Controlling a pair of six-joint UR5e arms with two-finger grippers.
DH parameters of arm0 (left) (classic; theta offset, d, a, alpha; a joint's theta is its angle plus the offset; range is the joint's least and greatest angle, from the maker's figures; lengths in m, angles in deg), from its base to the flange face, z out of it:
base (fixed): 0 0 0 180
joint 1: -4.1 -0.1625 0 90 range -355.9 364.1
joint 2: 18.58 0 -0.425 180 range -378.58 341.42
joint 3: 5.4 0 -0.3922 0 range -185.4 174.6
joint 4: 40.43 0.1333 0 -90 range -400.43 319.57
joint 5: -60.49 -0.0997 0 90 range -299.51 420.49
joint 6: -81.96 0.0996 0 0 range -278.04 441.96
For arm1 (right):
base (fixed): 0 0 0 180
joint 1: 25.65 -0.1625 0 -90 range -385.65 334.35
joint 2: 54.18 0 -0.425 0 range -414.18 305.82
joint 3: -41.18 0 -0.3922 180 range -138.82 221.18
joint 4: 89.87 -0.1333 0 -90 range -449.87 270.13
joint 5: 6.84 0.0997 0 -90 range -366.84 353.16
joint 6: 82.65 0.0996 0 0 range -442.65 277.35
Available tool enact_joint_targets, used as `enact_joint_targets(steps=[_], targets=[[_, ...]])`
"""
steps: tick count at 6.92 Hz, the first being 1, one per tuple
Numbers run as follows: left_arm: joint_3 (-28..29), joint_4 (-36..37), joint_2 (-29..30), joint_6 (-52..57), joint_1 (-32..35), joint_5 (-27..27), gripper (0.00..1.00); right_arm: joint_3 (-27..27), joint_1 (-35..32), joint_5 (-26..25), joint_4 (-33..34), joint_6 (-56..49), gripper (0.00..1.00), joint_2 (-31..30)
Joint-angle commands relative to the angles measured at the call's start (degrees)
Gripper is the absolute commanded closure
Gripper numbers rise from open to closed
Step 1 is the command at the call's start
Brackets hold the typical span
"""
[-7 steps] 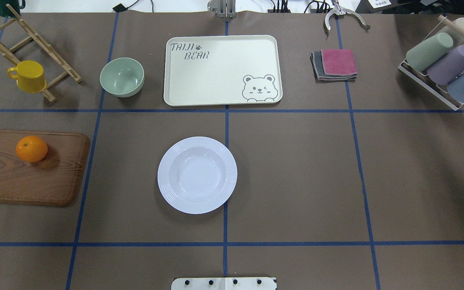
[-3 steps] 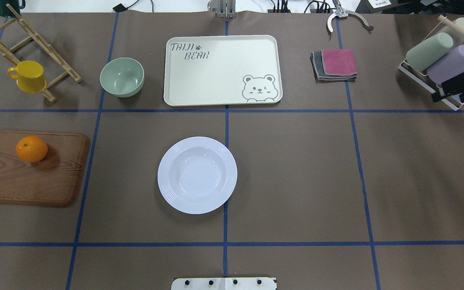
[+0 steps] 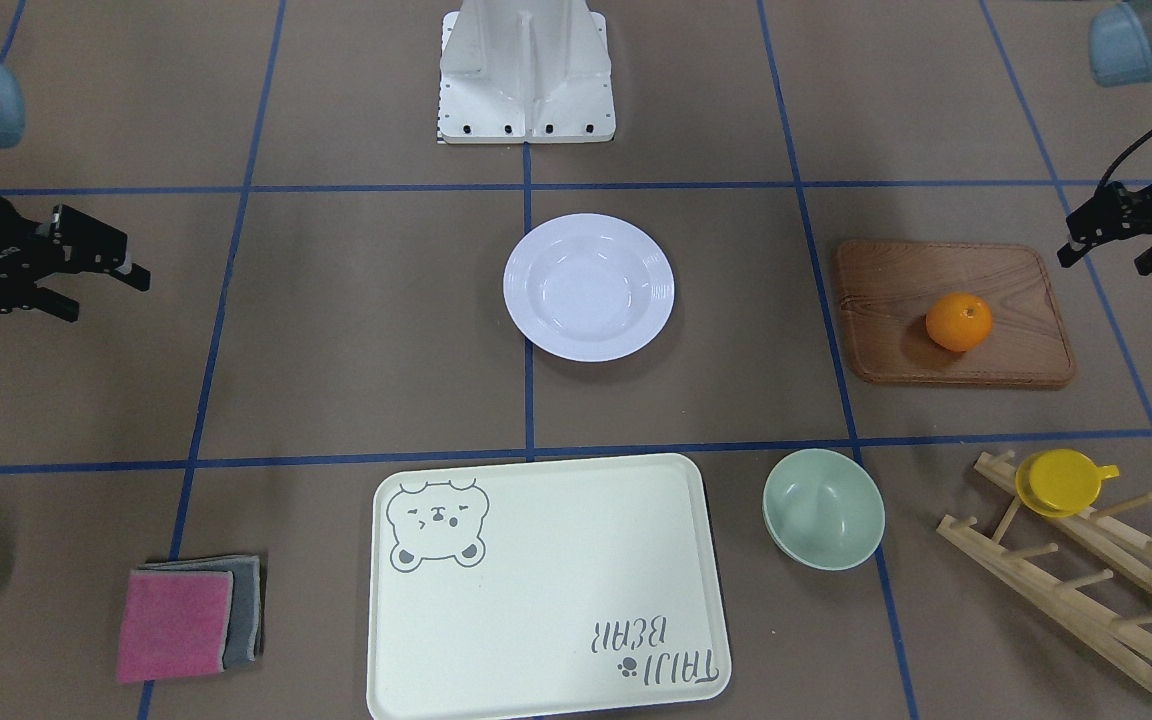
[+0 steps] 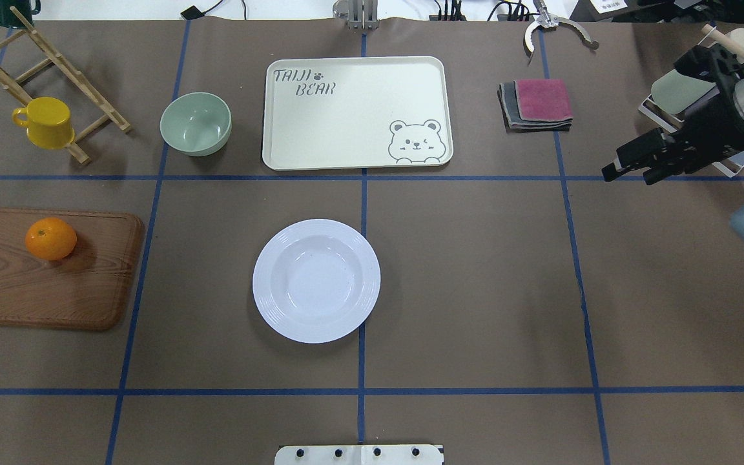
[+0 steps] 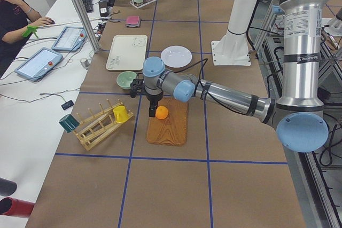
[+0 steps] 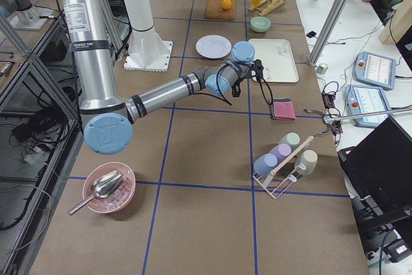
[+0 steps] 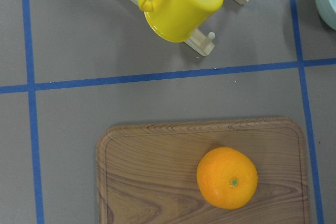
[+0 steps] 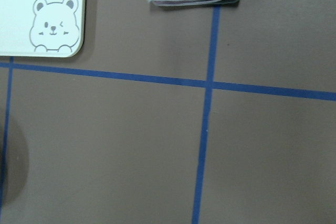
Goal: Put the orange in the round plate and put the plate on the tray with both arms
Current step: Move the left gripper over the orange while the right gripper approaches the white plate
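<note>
The orange (image 4: 51, 238) sits on a brown wooden board (image 4: 49, 290) at the table's left; the left wrist view shows the orange (image 7: 227, 178) from above. The white round plate (image 4: 316, 280) lies empty near the middle. Behind it lies the cream tray (image 4: 357, 113) with the bear drawing, also empty. My left gripper (image 3: 1104, 258) hangs open above the table beyond the board's outer edge, holding nothing. My right gripper (image 4: 630, 173) hovers open at the right, near the cup rack, far from the plate.
A pale green bowl (image 4: 196, 123) stands left of the tray. A yellow cup (image 4: 46, 121) hangs on a wooden rack (image 4: 55, 71). Folded pink and grey cloths (image 4: 537, 103) lie right of the tray. A wire rack with pastel cups (image 4: 675, 93) stands at the far right.
My right arm has come in from the right edge and its gripper has moved left over the table. A tip of my left gripper now shows at the left edge. The objects have not moved.
</note>
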Motion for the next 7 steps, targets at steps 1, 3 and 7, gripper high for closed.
enact_joint_targets(steps=[1, 3, 7], targets=[[0.11, -1.56, 0.69, -3.55, -4.58, -1.73, 0.02, -2.36, 8.56, -2.26, -14.0, 16.73, 0.15, 4.71], [0.72, -5.06, 0.61, -8.1, -8.52, -6.29, 0.02, -3.08, 24.07, -23.35, -26.3, 34.84, 0.11, 8.51], [12.93, -19.38, 3.05, -16.44, -13.62, -10.24, 0.02, -3.26, 29.42, -28.81, -28.48, 37.28, 0.05, 9.75]])
